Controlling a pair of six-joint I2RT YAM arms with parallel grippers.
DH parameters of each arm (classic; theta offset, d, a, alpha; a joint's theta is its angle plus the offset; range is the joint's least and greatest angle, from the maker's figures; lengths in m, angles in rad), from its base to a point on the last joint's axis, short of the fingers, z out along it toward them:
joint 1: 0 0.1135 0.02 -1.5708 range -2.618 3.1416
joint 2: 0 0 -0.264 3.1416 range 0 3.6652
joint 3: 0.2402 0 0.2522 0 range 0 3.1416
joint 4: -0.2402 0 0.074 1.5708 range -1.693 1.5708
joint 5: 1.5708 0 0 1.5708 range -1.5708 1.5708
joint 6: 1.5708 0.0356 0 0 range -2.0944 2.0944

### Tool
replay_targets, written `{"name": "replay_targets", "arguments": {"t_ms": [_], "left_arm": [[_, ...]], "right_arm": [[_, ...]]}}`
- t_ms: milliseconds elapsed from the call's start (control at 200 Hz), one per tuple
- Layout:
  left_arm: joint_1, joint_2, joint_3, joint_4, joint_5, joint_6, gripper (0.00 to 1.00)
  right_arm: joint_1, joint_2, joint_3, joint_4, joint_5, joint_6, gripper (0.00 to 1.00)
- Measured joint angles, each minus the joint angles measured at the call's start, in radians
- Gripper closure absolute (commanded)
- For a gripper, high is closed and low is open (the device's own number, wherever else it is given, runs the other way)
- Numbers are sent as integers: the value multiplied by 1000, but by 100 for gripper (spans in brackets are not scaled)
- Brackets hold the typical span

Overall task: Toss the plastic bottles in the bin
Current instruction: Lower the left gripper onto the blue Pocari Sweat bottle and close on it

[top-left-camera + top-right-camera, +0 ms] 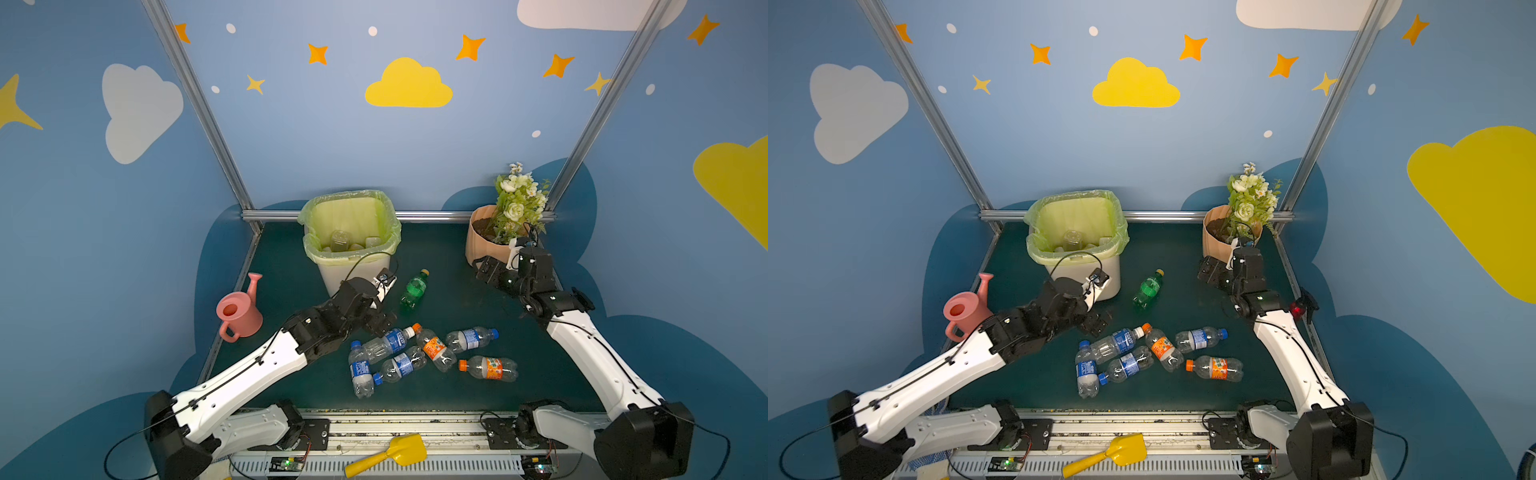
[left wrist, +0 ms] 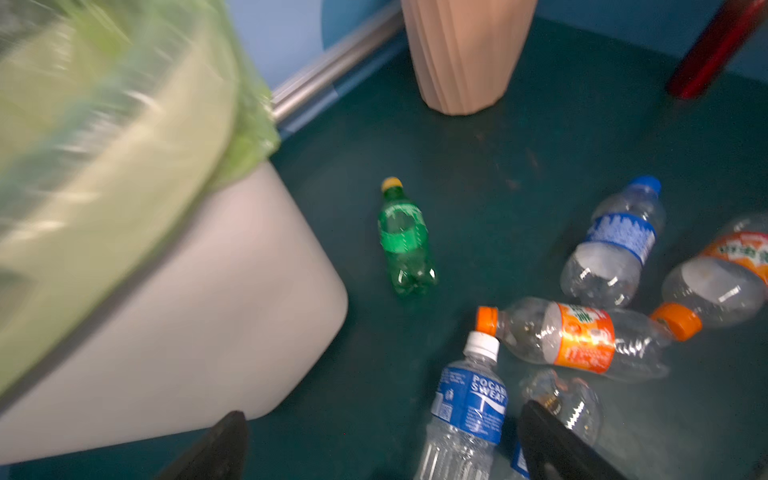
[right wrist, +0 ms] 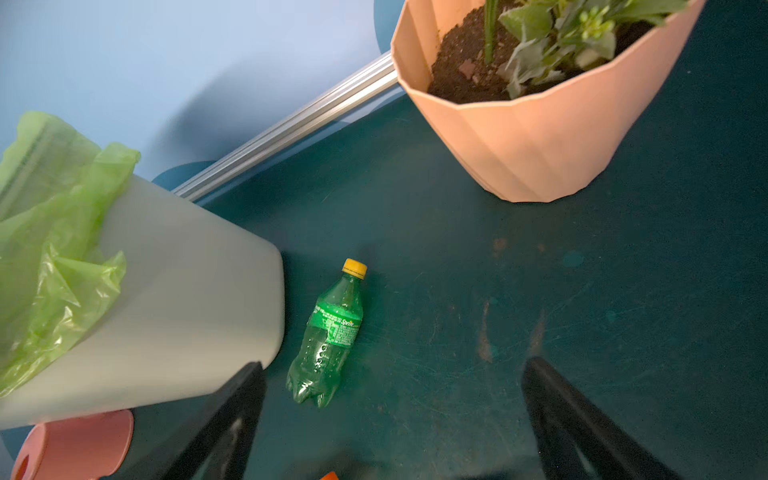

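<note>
The bin (image 1: 353, 272), off-white with a green bag, stands at the back and holds a few bottles (image 1: 340, 241). A green bottle (image 1: 414, 289) lies to the right of the bin, also seen in the right wrist view as the green bottle (image 3: 328, 336). Several clear plastic bottles (image 1: 434, 347) lie in a heap at the middle front. My left gripper (image 1: 380, 322) hangs open over the heap's left end, above a white-capped blue-label bottle (image 2: 469, 407). My right gripper (image 1: 484, 270) is open and empty in front of the flower pot.
A pink watering can (image 1: 239, 311) stands at the left. A peach flower pot (image 1: 484, 245) with flowers is at the back right. A red spray bottle (image 1: 1298, 309) sits at the right edge. A yellow shovel (image 1: 386, 455) lies on the front rail.
</note>
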Motion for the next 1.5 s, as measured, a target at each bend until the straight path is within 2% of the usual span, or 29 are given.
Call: {"name": "replay_targets", "arguments": {"t_ms": [410,630,781,1021,1211,1501], "left_arm": [[-8,249,57,-194,151,45,4],[-8,400,132,-279,161,74,12],[-8,484,140,-298,161,101,14],[-7,531,140,-305,167,127,19],[2,573,140,-304,184,138,35],[17,618,140,-303,196,141,32]], "right_arm": [[-30,-9,-26,0,1,37,5],[-40,-15,-27,0,0,47,4],[-43,-16,-29,0,-2,53,5],[-55,-22,-37,0,-4,56,4],[-64,-30,-39,0,-6,59,4],[-81,-35,-57,0,-9,64,4]]}}
